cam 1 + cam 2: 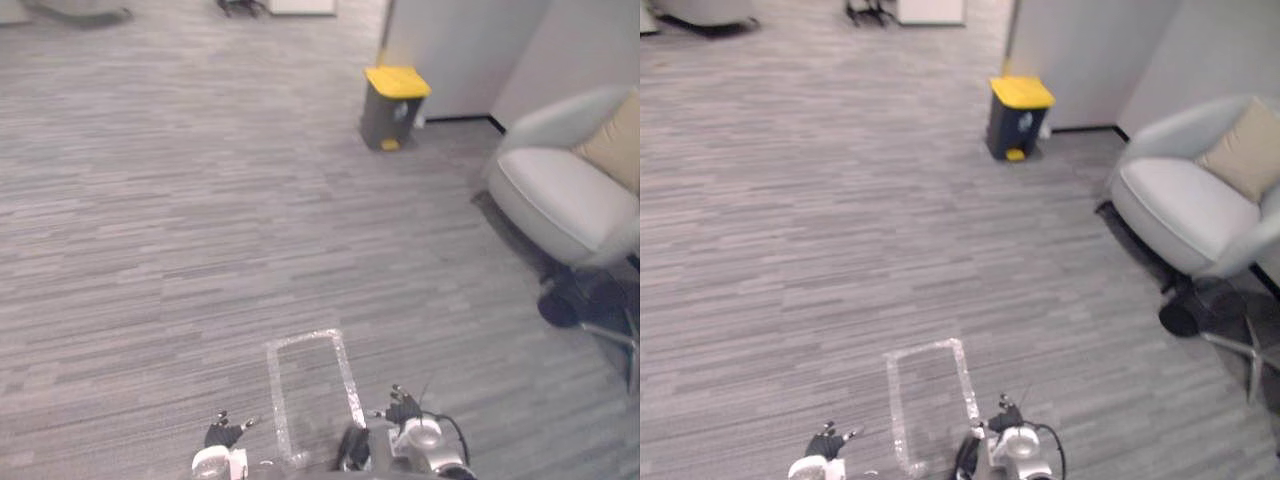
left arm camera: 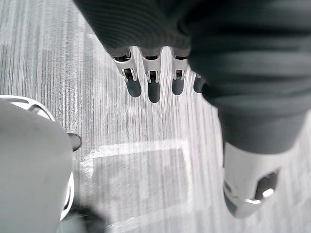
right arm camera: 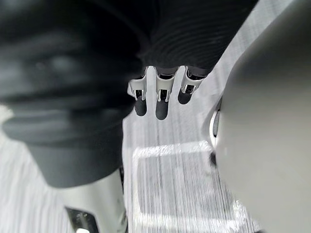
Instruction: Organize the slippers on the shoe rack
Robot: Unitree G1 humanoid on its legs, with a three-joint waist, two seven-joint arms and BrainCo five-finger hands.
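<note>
Empty left hand and right hand above the floor.
Their fingers hang straight, holding nothing; taped rectangle at 6 o'clock, yellow-lidded bin at 1, armchair at 3.

Head eyes look down at carpet, wrist views share tape outline

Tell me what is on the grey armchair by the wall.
A beige cushion leans against the backrest of the grey armchair, at the back of its pale seat. Whatever lies behind the cushion is covered by it.
</note>
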